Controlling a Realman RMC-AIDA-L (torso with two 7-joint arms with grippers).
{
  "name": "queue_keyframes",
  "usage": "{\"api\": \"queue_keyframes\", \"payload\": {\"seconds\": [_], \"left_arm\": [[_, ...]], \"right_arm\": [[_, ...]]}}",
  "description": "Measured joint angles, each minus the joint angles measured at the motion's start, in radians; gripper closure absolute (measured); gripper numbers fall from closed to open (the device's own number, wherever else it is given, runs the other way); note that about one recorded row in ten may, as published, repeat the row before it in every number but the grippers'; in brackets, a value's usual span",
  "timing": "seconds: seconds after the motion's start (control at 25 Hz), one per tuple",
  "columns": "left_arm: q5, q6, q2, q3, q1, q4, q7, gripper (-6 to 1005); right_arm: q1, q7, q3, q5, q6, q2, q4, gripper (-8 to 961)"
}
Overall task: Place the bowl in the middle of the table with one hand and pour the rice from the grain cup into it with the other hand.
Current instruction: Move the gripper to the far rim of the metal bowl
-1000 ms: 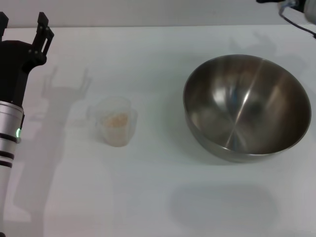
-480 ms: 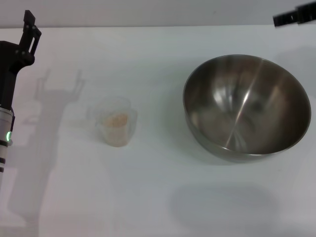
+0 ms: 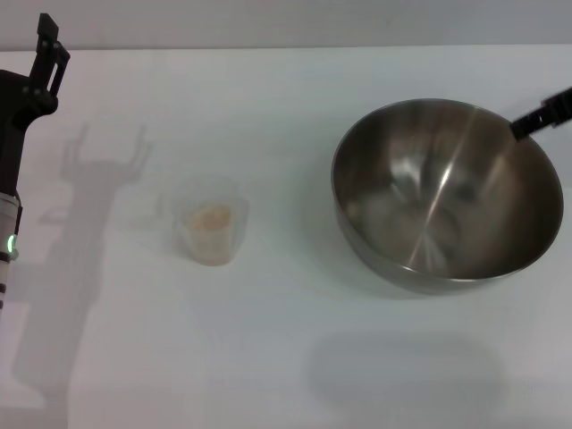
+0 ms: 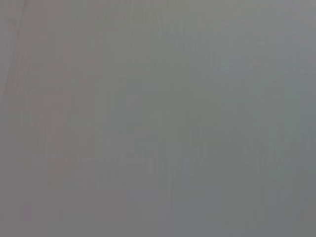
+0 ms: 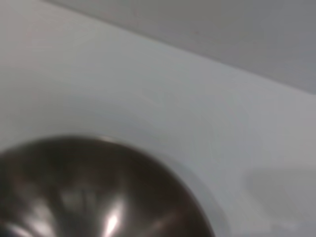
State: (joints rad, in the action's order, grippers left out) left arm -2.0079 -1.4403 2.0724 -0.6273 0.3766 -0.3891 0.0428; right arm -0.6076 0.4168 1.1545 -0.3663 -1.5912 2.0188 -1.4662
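Note:
The steel bowl [image 3: 447,197] stands on the right side of the white table [image 3: 286,357]; the right wrist view shows its rim and dark inside [image 5: 89,192]. The clear grain cup [image 3: 210,231] stands upright left of centre with rice [image 3: 212,217] in it. My right gripper [image 3: 539,116] enters from the right edge, just over the bowl's far right rim. My left gripper [image 3: 13,54] is at the far left edge, well apart from the cup. It is open and holds nothing: one finger [image 3: 49,45] shows, and its shadow shows two spread prongs.
The left arm's shadow [image 3: 98,170] lies on the table just left of the cup. The table's far edge [image 3: 286,46] runs along the top. The left wrist view shows only a plain grey surface.
My right gripper came down from the top right corner to the bowl's far right rim. The left arm slid further left, so one finger left the view. Bowl and cup stayed put.

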Motion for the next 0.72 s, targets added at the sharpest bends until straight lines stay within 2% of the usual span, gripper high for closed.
{"api": "queue_keyframes", "payload": {"seconds": [0.2, 0.32, 0.68, 0.72], "left_arm": [[0.002, 0.0, 0.0, -0.001, 0.001, 0.0, 0.0, 186], [0.002, 0.0, 0.0, -0.002, 0.002, 0.0, 0.0, 186], [0.001, 0.0, 0.001, -0.002, 0.002, -0.001, 0.0, 188], [0.001, 0.001, 0.001, -0.002, 0.002, -0.001, 0.0, 188]], "right_arm": [[-0.013, 0.028, 0.002, 0.005, 0.0, 0.006, 0.074, 201], [-0.02, 0.056, 0.003, 0.005, 0.01, 0.017, 0.136, 217], [0.002, 0.084, -0.021, -0.002, 0.035, 0.033, 0.166, 289], [0.008, 0.094, -0.023, -0.001, 0.038, 0.037, 0.167, 326]]}}
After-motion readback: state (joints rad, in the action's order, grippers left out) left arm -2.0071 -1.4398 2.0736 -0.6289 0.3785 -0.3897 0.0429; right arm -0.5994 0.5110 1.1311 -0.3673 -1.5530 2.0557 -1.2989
